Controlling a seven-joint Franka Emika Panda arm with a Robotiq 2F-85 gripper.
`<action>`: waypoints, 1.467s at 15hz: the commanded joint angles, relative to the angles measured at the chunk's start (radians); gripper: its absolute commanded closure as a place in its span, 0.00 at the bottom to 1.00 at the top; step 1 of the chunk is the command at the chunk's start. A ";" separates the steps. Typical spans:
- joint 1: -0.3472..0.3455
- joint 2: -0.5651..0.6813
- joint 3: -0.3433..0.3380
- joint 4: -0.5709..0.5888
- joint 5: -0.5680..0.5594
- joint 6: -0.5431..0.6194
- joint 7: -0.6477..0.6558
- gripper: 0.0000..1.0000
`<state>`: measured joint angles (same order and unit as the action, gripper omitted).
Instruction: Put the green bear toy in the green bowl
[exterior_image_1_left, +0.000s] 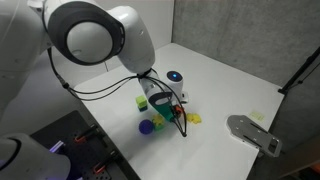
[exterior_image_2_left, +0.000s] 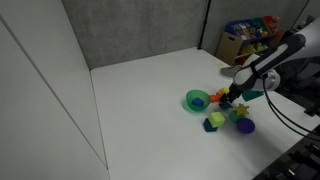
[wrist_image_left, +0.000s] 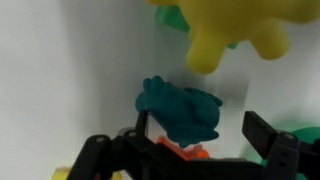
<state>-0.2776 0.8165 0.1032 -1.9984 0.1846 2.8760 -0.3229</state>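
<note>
In the wrist view the green bear toy (wrist_image_left: 180, 110) lies on the white table between my two black fingers. My gripper (wrist_image_left: 203, 132) is open around it. The left finger is close to the toy and the right finger stands apart from it. In both exterior views my gripper (exterior_image_1_left: 168, 108) (exterior_image_2_left: 231, 101) is low over the cluster of toys. The green bowl (exterior_image_2_left: 197, 100) sits on the table just beside the gripper. In an exterior view it (exterior_image_1_left: 158, 97) is partly hidden behind the gripper. The bear is too small to make out in the exterior views.
A yellow toy (wrist_image_left: 232, 30) lies just beyond the bear, and an orange piece (wrist_image_left: 186, 153) lies under the gripper. A purple round piece (exterior_image_2_left: 245, 126) (exterior_image_1_left: 147, 126) and a yellow-green block (exterior_image_1_left: 141, 101) lie nearby. A grey metal mount (exterior_image_1_left: 255, 133) sits at the table edge.
</note>
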 joint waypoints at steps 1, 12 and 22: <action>0.011 0.021 -0.009 0.013 -0.049 0.033 0.039 0.29; -0.022 -0.045 0.009 -0.007 -0.068 -0.002 0.038 0.81; -0.024 -0.179 0.027 -0.019 -0.053 -0.061 0.030 0.90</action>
<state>-0.2919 0.7089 0.1111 -1.9975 0.1378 2.8611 -0.3116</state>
